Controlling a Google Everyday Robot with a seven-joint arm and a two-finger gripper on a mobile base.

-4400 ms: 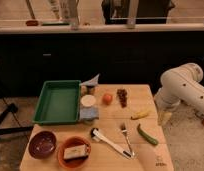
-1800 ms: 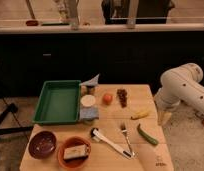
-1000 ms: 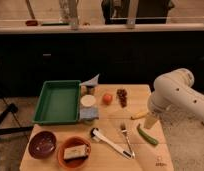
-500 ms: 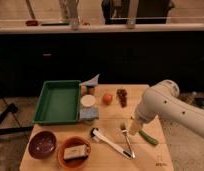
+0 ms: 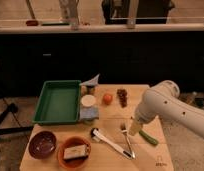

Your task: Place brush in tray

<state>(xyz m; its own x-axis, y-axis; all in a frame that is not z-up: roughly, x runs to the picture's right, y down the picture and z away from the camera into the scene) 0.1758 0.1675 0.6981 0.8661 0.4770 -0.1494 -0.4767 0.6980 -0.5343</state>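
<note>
Gripper (image 5: 133, 131), jaws spread and nothing grasped, is being held just right of the brush (image 5: 111, 143). The brush's long axis is lying diagonally, with its head pointing toward the tray (image 5: 57, 102).

A single raised camera looks down across the pale wooden tabletop (image 5: 110, 112) from mid-distance, with the gripper (image 5: 131, 131) right of centre.

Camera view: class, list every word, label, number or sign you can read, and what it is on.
Nothing reads clearly.
Small dark mark on the light wooden table, front right corner: too blurred to read.
White robot gripper, above the silver metal fork: no legible marking.
</note>
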